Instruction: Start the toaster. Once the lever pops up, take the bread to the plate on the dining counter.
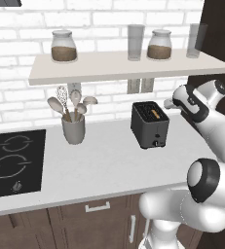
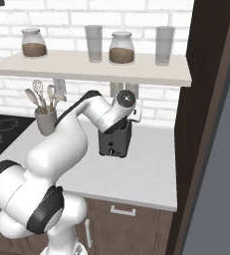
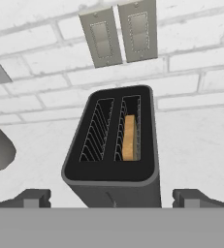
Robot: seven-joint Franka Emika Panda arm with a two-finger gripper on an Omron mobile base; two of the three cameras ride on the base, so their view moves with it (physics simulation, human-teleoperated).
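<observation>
Below the open hand point(image 3: 111, 196), the toaster point(image 3: 114, 145) runs lengthwise toward the wall, bread point(image 3: 129, 137) upright inside.

Even, bright light, no glare. The brick wall point(image 1: 16, 97) looks evenly lit. Edges look slightly soft; nothing distorted.

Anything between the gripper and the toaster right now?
Nothing visible. The open gripper hovers just above and in front of the toaster, with clear space between them. The bread sits down in one slot. The utensil cup stands well off to the side, out of the path.
</observation>
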